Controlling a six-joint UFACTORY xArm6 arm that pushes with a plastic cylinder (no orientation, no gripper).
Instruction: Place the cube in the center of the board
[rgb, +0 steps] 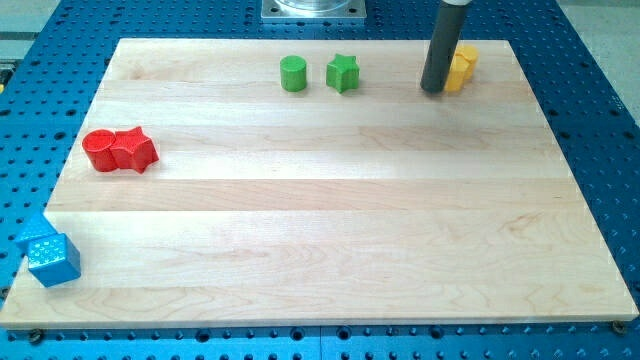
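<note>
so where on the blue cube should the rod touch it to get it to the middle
No gripping here, only pushing. The blue cube sits at the board's bottom left corner, so I would set my tip against its lower left side and push up and right. It now stands at the view's top right, beside the yellow block.

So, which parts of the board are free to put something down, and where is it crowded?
Free: the middle and whole right side below my tip. Crowded: the top edge with green cylinder, green star, yellow block; the left edge with red blocks and blue cube.
</note>
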